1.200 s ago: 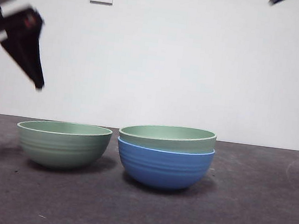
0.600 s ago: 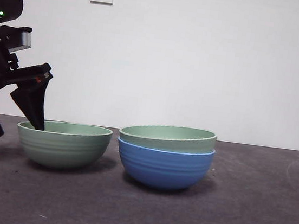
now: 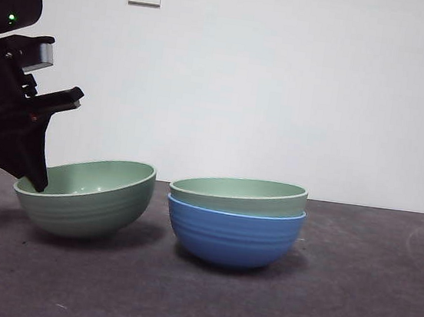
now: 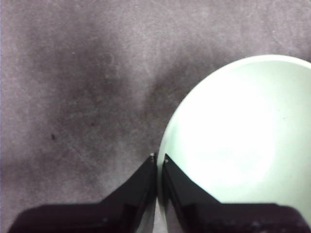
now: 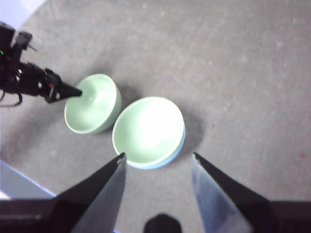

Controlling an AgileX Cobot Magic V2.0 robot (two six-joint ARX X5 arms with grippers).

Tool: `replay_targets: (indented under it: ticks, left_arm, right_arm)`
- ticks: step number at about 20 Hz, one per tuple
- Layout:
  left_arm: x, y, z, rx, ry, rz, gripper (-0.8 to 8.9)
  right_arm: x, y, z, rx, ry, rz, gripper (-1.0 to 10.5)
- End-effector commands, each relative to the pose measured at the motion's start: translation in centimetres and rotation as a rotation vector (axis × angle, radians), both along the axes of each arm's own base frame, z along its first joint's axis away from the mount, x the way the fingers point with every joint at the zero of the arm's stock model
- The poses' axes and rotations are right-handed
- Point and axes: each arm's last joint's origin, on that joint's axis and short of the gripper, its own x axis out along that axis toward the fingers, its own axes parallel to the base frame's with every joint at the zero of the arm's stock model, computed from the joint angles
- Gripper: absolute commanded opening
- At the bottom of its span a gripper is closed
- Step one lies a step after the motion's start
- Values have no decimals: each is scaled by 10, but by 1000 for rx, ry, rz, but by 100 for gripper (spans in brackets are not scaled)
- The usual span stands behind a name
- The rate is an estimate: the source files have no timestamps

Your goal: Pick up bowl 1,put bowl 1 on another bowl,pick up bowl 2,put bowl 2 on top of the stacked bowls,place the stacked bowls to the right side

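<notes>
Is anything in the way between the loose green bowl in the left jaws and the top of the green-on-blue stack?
Nothing visible. The left gripper has its jaws shut on the rim of the loose green bowl, which is tilted. Only an open gap separates it from the stack, and the space above the stack's top green bowl is free.

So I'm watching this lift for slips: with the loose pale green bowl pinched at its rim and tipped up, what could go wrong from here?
1. The left gripper holds the loose pale green ribbed bowl only by a thin pinch at its rim, so it may slip or swing.
2. That bowl sits tilted, close to the green bowl stacked on the round blue ribbed bowl; carried low, it may knock the stack.
</notes>
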Motion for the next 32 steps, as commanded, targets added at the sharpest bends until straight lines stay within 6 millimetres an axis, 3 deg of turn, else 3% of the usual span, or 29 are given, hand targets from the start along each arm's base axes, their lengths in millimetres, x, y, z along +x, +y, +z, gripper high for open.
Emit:
replay_targets:
  ticks: [1, 5, 11, 14, 18, 21, 25, 32]
  left_arm:
    - [0, -1, 5, -13, -21, 6, -8]
    - [-5, -13, 43, -63, -87, -42, -8]
    - [-4, -60, 121, -90, -189, -198, -8]
    - [6, -83, 134, -91, -178, -250, -8]
    - [29, -121, 117, -59, -89, -312, -8]
    - [36, -143, 90, 7, -11, -340, -8]
    - [31, -154, 71, 151, 30, -351, -8]
    - [38, -160, 44, 197, 101, -376, -8]
  right_arm:
    - [-1, 0, -2, -7, 12, -4, 222]
    - [0, 0, -2, -9, 15, -4, 222]
    - [0, 0, -2, -9, 15, -3, 222]
    - [-1, 0, -2, -9, 17, -3, 222]
    - [-2, -1, -4, -27, 44, -3, 222]
    - [-3, -2, -6, -47, 52, 6, 222]
    - [-3, -2, -6, -53, 50, 10, 222]
    - [-3, -2, -6, -53, 51, 10, 222]
